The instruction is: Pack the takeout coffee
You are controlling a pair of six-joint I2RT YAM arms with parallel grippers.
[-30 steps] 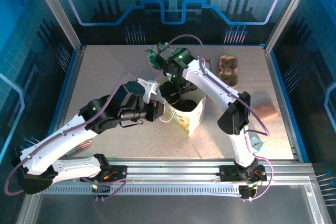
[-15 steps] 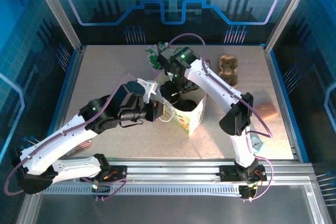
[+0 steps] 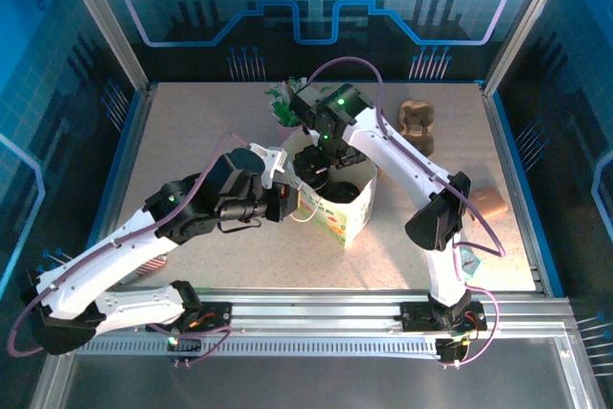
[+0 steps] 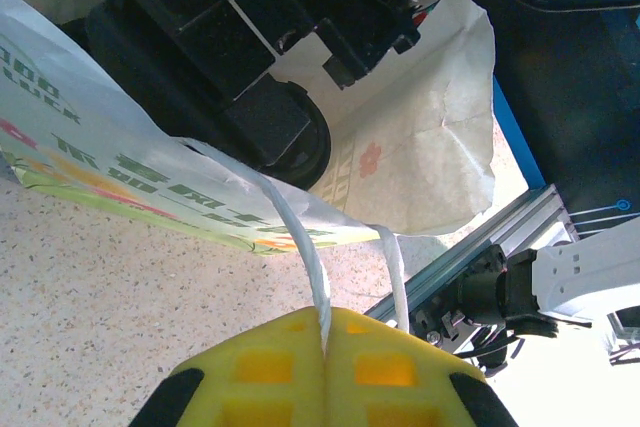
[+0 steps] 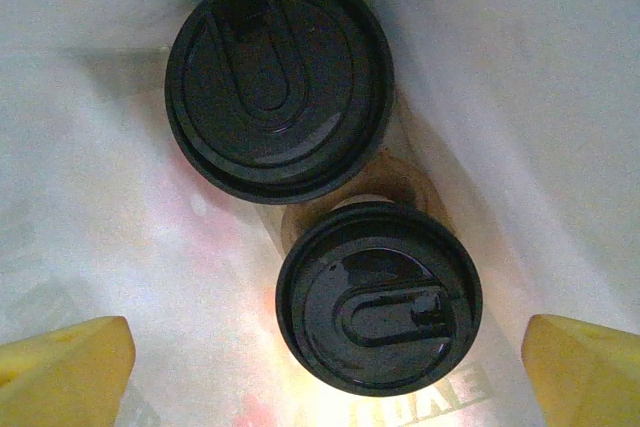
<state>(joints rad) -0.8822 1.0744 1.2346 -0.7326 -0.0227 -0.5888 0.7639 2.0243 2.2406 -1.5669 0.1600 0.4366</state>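
Two cups with black round lids stand inside a white paper bag: one lid nearer and one lid farther, their white bodies hidden beneath. Brown cardboard shows between them. My right gripper hangs open above the nearer lid, touching nothing, with its yellow fingertips wide apart. From above, the right gripper sits in the mouth of the printed bag. My left gripper is shut on the bag's white handle, holding it at the bag's left side.
A pink cup of green sachets stands behind the bag. A brown moulded carrier lies at the back right, and a brown item sits near the right wall. A striped object lies under the left arm.
The right arm's elbow has swung a little to the right and its wrist has shifted slightly over the bag. The left arm and the bag have stayed put.
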